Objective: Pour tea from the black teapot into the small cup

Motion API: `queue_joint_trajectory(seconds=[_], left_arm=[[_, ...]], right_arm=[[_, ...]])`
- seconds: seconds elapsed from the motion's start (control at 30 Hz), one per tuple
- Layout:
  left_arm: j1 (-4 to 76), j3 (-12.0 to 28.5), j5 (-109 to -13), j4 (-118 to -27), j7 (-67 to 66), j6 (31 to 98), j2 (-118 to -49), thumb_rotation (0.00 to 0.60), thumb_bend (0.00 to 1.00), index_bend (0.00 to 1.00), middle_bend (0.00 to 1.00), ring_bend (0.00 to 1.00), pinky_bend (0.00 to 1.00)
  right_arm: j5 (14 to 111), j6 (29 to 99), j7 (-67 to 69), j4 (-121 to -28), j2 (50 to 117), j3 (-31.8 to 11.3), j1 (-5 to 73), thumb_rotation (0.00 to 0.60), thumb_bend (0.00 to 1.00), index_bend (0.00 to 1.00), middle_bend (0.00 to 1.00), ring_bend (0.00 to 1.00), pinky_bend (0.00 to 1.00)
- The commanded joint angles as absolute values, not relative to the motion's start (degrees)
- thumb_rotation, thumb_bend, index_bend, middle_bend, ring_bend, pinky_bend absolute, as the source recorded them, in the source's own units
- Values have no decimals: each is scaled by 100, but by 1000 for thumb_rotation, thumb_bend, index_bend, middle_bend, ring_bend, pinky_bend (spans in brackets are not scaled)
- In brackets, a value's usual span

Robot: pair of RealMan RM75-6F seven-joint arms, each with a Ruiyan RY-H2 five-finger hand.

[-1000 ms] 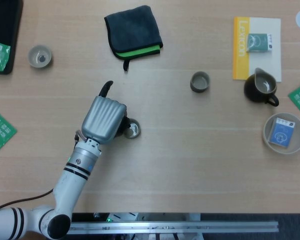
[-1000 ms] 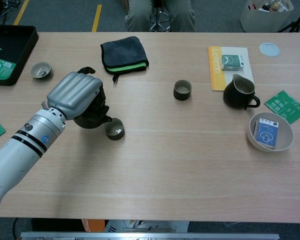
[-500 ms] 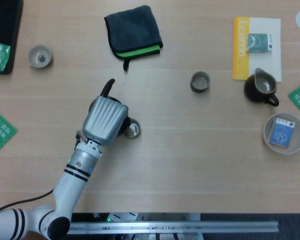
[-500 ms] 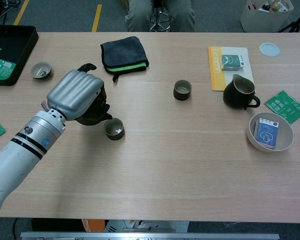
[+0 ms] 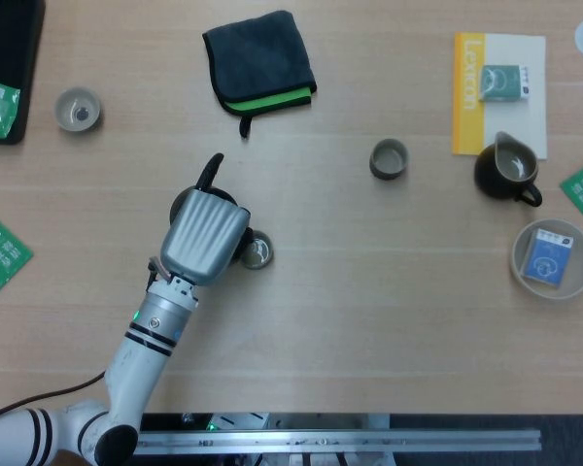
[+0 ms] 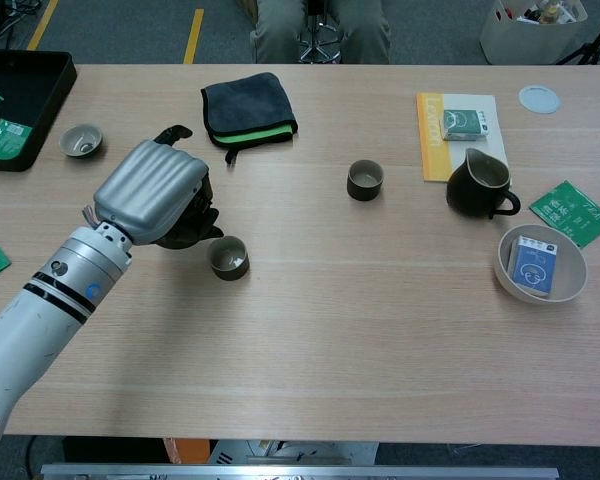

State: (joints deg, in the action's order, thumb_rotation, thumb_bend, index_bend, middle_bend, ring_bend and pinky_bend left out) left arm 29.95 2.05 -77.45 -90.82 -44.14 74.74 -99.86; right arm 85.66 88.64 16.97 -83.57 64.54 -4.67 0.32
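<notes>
Plainly, left hand (image 6: pixel 158 197) around black teapot (image 6: pixel 187 232); yellow "Lexicon" booklet (image 5: pixel 467 92) far right.

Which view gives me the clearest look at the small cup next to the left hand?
The chest view: the small cup shows whole there, rim and side wall, just right of the left hand. In the head view the cup is seen from above, and the hand covers its left edge.

Light wood table (image 6: pixel 380 330), grey floor (image 6: pixel 120 30) (yellow line (image 6: pixel 193 28)) behind
</notes>
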Motion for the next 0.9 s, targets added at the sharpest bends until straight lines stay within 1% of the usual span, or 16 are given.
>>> queue_joint_trajectory(seconds=[0.03, 0.47, 0.9], left_arm=[[2976, 193, -7796, -9047, -4439, 7490, -10005, 600, 423, 1000, 1000, 953, 142], [2843, 94, -8172, -8861, -4715, 7694, -10150, 600, 423, 1000, 1000, 953, 142], [2775, 87, -8553, -8698, -4935, 7812, -10228, 600, 423, 1000, 1000, 951, 142]], right_arm=[[8566, 8862, 1696, -8357, 6456, -467, 32, 600, 49, 241, 189, 0, 0], [8564, 8859, 1695, -8363, 6457, -473, 32, 600, 49, 241, 189, 0, 0], [8559, 8860, 1702, -8358, 6457, -472, 22, 600, 49, 241, 189, 0, 0]])
